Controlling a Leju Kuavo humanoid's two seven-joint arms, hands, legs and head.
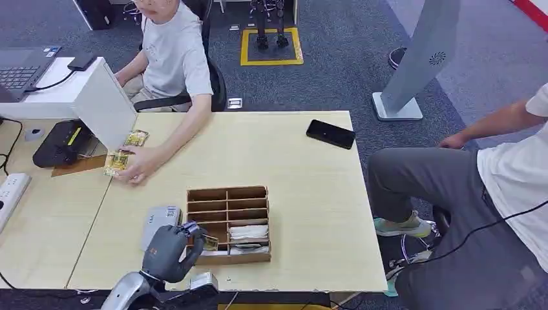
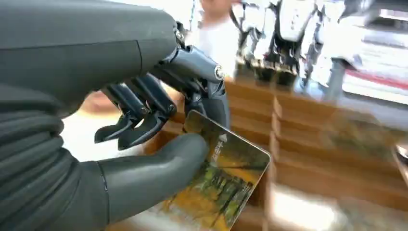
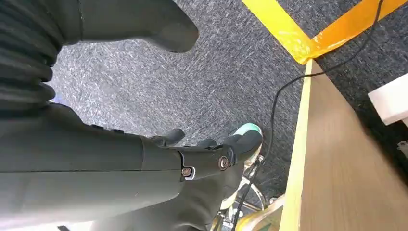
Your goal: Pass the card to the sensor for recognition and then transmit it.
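At the near edge of the pale wooden counter [image 1: 310,168], the robot's left hand [image 1: 169,250] pinches a glossy autumn-landscape card [image 2: 226,185] between thumb and dark fingers [image 2: 144,113], just beside the brown compartmented wooden organiser box [image 1: 228,223]. The grip covers only one end of the card, so it could pivot or slip out if the hand swings quickly toward the small grey sensor box [image 1: 160,221]. A corner might also catch the organiser's wall on the way out. The card's long axis appears to run outward from the thumb, its free end aimed at the organiser, face tilted up. The right hand [image 3: 211,154] hangs over grey carpet beside the counter, holding nothing; whether its fingers are spread or curled, I cannot tell.
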